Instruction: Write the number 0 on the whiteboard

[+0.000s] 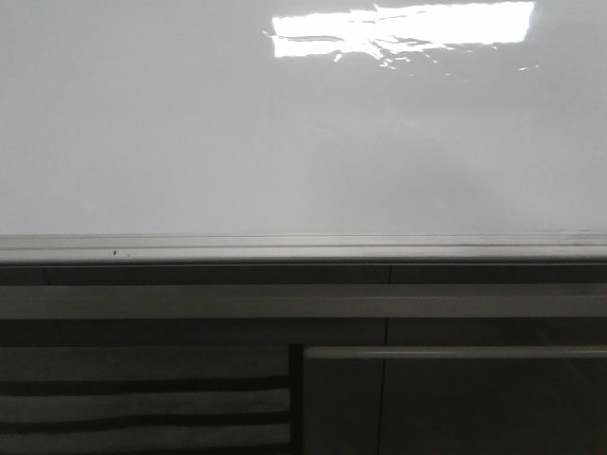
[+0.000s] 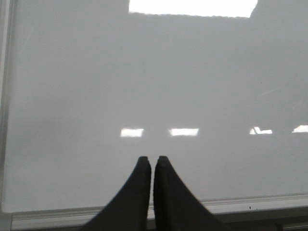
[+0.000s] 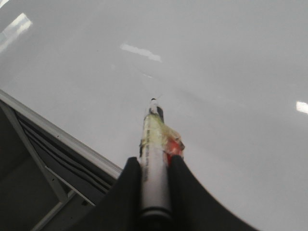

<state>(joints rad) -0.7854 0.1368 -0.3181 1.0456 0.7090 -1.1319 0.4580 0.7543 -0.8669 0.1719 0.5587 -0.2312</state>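
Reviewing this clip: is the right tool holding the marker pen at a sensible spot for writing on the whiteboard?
Seemingly yes. The right tool clamps the marker pen on its white barrel from both sides, behind the taped section, leaving the tip free and pointing at the whiteboard.

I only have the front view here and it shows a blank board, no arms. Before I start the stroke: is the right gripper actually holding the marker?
Observer: Yes. In the right wrist view the right gripper is shut on the marker, tip pointing at the whiteboard.
Operator: Is the tip touching the board?
Observer: It is very close to the surface, but I cannot tell whether it makes contact.
Operator: Any ink down yet?
Observer: No drawn line shows near the tip, only light reflections.
Operator: And the left arm?
Observer: The left gripper is shut and holds nothing, facing bare board above the frame.
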